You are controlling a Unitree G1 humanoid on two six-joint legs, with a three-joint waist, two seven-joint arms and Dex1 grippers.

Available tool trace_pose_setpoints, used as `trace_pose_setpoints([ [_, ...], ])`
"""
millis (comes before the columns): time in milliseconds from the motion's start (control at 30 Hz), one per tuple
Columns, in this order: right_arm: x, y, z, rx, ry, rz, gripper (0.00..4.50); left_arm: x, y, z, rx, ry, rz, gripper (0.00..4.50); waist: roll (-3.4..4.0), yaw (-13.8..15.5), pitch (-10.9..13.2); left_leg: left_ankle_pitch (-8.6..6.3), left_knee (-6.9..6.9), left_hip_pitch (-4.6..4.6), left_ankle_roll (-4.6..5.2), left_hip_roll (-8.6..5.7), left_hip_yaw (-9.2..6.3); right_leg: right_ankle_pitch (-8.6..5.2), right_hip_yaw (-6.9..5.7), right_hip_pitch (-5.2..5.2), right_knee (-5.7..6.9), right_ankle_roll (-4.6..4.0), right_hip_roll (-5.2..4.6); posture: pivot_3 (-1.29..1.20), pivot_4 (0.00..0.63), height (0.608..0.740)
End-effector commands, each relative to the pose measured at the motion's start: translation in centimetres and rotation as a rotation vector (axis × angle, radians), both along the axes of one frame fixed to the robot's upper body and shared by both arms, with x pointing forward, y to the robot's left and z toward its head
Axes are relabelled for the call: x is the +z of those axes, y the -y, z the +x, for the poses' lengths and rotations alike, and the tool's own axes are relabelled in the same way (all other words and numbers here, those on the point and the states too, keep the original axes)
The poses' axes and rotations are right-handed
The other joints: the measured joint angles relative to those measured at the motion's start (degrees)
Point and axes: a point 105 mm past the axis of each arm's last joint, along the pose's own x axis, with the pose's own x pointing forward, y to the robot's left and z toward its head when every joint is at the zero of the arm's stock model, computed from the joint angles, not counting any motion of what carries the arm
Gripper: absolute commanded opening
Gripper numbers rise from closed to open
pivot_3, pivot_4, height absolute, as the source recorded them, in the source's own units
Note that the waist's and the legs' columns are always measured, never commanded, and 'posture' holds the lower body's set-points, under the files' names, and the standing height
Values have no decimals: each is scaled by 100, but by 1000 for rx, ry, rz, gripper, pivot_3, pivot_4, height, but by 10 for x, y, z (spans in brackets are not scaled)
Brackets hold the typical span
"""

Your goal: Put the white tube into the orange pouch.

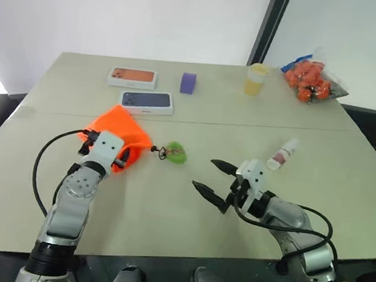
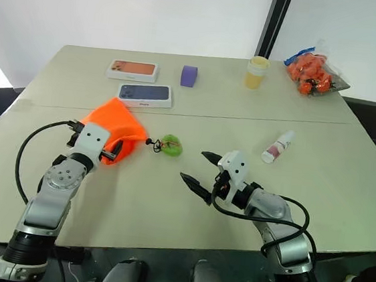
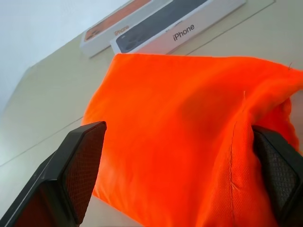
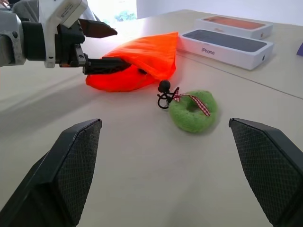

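The orange pouch [image 1: 119,126] lies on the left half of the table, its dark drawstring ending in a green charm [image 1: 176,154]. My left gripper [image 1: 126,156] is open at the pouch's near edge. The fabric [image 3: 180,132] sits between its two fingers, one finger standing clear and the other tucked against a fold at the pouch's mouth. The white tube [image 1: 283,154], with a reddish band, lies flat on the table's right half, apart from both grippers. Well above the middle of the table my right gripper [image 1: 202,173] is open and empty, pointing left toward the charm.
Two flat phone boxes [image 1: 132,77] [image 1: 147,102] lie behind the pouch. A purple block [image 1: 188,82], a pale yellow lidded cup [image 1: 256,79] and a clear bag of orange fruit [image 1: 312,79] stand along the far edge.
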Motion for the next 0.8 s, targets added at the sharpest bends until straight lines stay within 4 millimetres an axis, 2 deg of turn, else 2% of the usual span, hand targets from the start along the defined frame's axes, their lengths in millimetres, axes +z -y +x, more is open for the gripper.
trace_pose_setpoints([
  [33,7,-3,-1,10,36,19,4500,20,-2,-5,-24,73,-1,4456,0,5,0,0,0,0,0,0,0,0,0,0,0,0,0,0,150,723],
  [200,6,-3,-1,14,34,16,4500,22,-5,-12,-51,76,12,4456,0,12,0,0,0,0,0,0,0,0,0,0,0,-1,0,0,150,723],
  [433,8,-3,2,15,39,19,4500,22,-12,-14,-46,76,141,4456,-1,12,0,0,0,0,0,0,0,-1,0,0,0,-2,0,0,150,723],
  [800,11,-2,5,-2,55,30,4500,8,5,1,-106,18,311,4456,-3,15,-2,0,0,-1,0,0,0,-1,0,0,0,-2,-1,0,150,723],
])
